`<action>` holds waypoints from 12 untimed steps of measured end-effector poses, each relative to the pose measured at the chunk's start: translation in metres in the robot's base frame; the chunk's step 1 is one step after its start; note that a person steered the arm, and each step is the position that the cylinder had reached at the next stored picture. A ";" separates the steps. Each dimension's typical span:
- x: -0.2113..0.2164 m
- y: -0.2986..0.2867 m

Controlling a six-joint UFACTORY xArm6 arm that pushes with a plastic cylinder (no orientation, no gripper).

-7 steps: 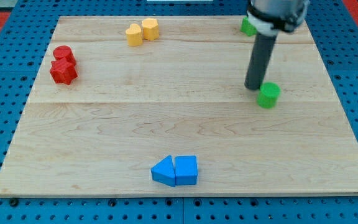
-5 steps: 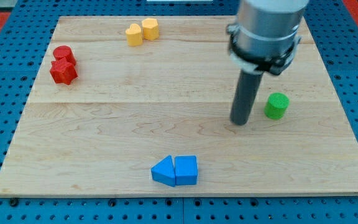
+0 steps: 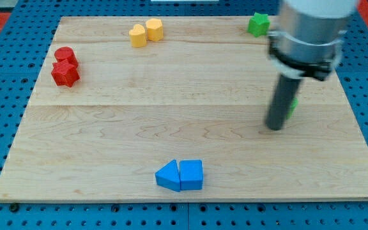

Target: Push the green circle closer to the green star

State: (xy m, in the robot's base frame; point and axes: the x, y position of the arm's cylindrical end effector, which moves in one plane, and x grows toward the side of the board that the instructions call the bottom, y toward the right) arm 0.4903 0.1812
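Dark and straight, our rod has no jaws to open or close; my tip (image 3: 275,127) rests on the wooden counter (image 3: 107,147), at the lower left edge of the green circle (image 3: 293,106). We see only a sliver of that circle behind the rod, so whether they touch is unclear. Above the circle, at the counter's top edge, sits the green star (image 3: 257,24), well apart. Far left of the circle lie two red blocks (image 3: 64,66), touching; two yellow blocks (image 3: 145,32) sit up-left of it, and two blue blocks (image 3: 180,174) down-left, side by side.
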 end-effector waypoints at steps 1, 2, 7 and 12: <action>-0.025 0.051; -0.062 0.010; -0.071 -0.023; -0.208 -0.066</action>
State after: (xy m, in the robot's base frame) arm 0.2824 0.1150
